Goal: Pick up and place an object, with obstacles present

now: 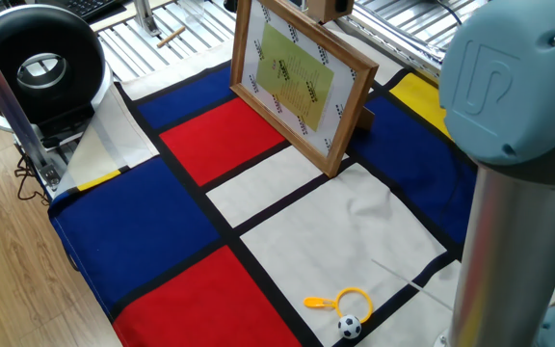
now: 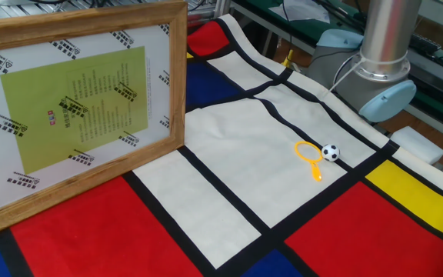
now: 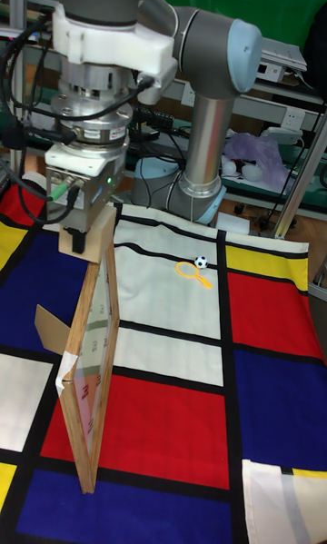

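Hanging above the top edge of the picture frame point(image 3: 91, 362), the gripper point(image 3: 77, 226) holds the wooden cube point(image 3: 71, 240) between its fingers, closed against the block's sides, in the tall fixed view. The cube sits clear of the cloth, just over the frame's upper rail, and one fixed view catches only a tan corner of it point(image 1: 324, 10) at the top of the picture behind the frame point(image 1: 297, 77). The frame stands upright on the checked cloth point(image 1: 162, 222) of red, blue, white and yellow panels, propped by a cardboard stand point(image 3: 50, 321) at its back; its white panel carries a yellow-green sheet and dashed black marks. Well apart from it, on a white panel near the arm's base point(image 2: 375, 85), a yellow plastic ring point(image 2: 308, 151) lies just beside a tiny black-and-white football point(image 2: 330, 152). The other fixed view shows the frame point(image 2: 75, 108) filling its left side.
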### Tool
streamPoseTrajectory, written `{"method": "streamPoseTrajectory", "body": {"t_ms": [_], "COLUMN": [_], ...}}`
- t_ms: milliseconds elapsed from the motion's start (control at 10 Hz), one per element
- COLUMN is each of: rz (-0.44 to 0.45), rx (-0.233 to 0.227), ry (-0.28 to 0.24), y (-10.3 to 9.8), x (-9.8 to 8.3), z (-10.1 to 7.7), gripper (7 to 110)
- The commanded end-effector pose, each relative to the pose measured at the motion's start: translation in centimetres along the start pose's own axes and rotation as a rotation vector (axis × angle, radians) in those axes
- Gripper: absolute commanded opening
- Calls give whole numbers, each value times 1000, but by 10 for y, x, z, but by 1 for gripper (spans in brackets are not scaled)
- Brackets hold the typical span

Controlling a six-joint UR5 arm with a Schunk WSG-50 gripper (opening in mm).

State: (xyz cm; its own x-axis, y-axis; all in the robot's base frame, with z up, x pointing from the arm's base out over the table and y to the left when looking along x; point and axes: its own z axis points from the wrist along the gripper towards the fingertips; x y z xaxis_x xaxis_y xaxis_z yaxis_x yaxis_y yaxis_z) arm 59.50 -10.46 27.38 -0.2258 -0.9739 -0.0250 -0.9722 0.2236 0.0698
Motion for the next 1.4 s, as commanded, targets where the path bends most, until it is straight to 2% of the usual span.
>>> {"method": "streamPoseTrajectory", "body": {"t_ms": [0,300,600,1100,1300], "rz": [20,55,83,128,191], "rx": [9,12,13,13,-2], "ry": [-21,-29,-18,-45,-66], "y": [0,2,3,3,7], "x": [-21,-42,-55,-78,-93], "z": [5,14,11,23,29], "gripper": [7,7,7,7,7]}}
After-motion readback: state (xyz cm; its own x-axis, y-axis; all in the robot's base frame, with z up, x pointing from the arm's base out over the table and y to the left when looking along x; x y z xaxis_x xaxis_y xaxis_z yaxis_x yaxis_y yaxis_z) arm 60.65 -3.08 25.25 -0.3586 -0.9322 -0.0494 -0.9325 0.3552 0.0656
